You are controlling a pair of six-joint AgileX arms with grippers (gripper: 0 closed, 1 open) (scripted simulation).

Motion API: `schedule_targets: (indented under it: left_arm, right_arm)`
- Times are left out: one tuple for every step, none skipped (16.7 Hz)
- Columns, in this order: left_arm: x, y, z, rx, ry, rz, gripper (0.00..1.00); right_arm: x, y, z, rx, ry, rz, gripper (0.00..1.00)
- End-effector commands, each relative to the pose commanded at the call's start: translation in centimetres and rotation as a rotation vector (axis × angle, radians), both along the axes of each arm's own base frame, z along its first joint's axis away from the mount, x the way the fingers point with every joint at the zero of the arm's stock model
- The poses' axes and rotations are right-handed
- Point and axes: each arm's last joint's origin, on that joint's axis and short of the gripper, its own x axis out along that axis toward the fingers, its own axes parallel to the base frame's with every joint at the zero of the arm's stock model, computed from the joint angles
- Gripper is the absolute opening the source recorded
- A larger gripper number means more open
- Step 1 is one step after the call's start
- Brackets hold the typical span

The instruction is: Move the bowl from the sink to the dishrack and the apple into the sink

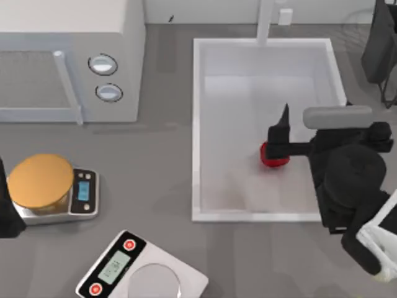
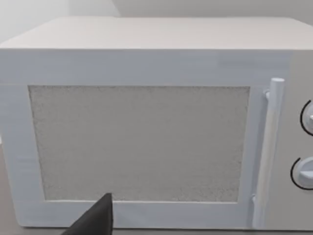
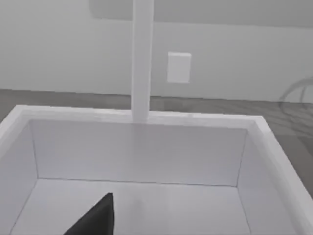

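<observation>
The red apple (image 1: 273, 156) lies on the floor of the white sink (image 1: 197, 130), near its middle. My right gripper (image 1: 283, 124) hovers open just above it and holds nothing; one dark finger (image 3: 98, 218) points toward the faucet post (image 3: 142, 58) at the sink's back wall (image 3: 137, 152). The bowl is out of view. A dark frame at the top right edge looks like the dishrack (image 1: 379, 49). My left gripper (image 1: 5, 211) is parked at the table's left edge, and its finger (image 2: 98, 218) faces the microwave door.
A white microwave (image 1: 68, 56) stands at the back left. Near the left gripper is a scale with an orange-gold round plate (image 1: 40, 180). A second scale (image 1: 139, 270) sits at the front edge. The right arm's body (image 1: 353, 186) covers the sink's right rim.
</observation>
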Motion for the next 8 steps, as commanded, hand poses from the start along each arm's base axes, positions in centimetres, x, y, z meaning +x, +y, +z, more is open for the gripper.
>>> schedule_targets:
  left_arm:
    - [0.0,0.0,0.0,0.000,0.000,0.000,1.00]
    - [0.0,0.0,0.0,0.000,0.000,0.000,1.00]
    - [0.0,0.0,0.0,0.000,0.000,0.000,1.00]
    - [0.0,0.0,0.0,0.000,0.000,0.000,1.00]
    - [0.0,0.0,0.0,0.000,0.000,0.000,1.00]
    - [0.0,0.0,0.0,0.000,0.000,0.000,1.00]
    - [0.0,0.0,0.0,0.000,0.000,0.000,1.00]
    - [0.0,0.0,0.0,0.000,0.000,0.000,1.00]
  right_arm:
    - [-0.1,-0.9,0.8,-0.007,0.015,0.000,1.00]
    - [-0.3,-1.8,1.8,-0.010,0.024,0.001,1.00]
    - [-0.6,-2.7,2.9,-0.009,0.026,0.002,1.00]
    - [-1.0,-3.6,4.2,-0.004,0.021,0.003,1.00]
    - [-1.5,-4.5,5.6,0.003,0.011,0.004,1.00]
    - [-2.2,-5.5,7.1,0.012,-0.004,0.005,1.00]
    - [-3.0,-6.5,8.6,0.023,-0.026,0.005,1.00]
    - [-4.1,-7.5,10.1,0.035,-0.053,0.004,1.00]
